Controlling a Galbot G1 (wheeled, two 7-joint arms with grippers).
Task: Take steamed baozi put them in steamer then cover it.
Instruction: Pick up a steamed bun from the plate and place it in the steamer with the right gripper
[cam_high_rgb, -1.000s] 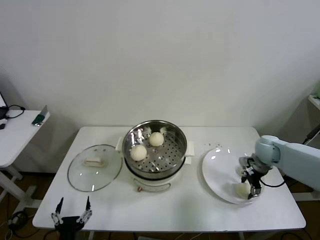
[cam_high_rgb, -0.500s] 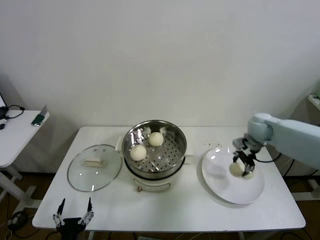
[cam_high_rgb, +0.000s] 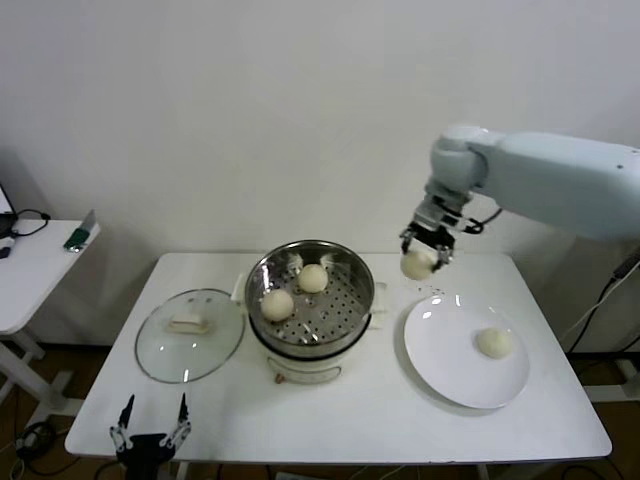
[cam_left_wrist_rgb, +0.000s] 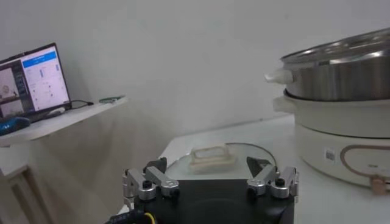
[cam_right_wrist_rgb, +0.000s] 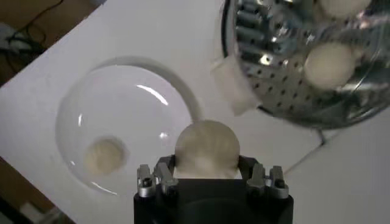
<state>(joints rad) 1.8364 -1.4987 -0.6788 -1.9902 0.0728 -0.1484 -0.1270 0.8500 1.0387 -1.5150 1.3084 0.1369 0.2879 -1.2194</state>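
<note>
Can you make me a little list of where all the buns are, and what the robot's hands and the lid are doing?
buns in steamer: two, on the holey tray
bun in the air: one, held above the table between steamer and plate
bun on plate: one
right gripper: shut on the lifted bun
left gripper: open, low at the table's front edge, holding nothing
glass lid: flat on the table, beside the steamer, not on it

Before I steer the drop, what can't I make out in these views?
- Right gripper fingertips: right wrist view, hidden behind the held baozi.
- Steamer inside: left wrist view, its wall blocks it.
- Cover near rim: left wrist view, behind the open left gripper.
</note>
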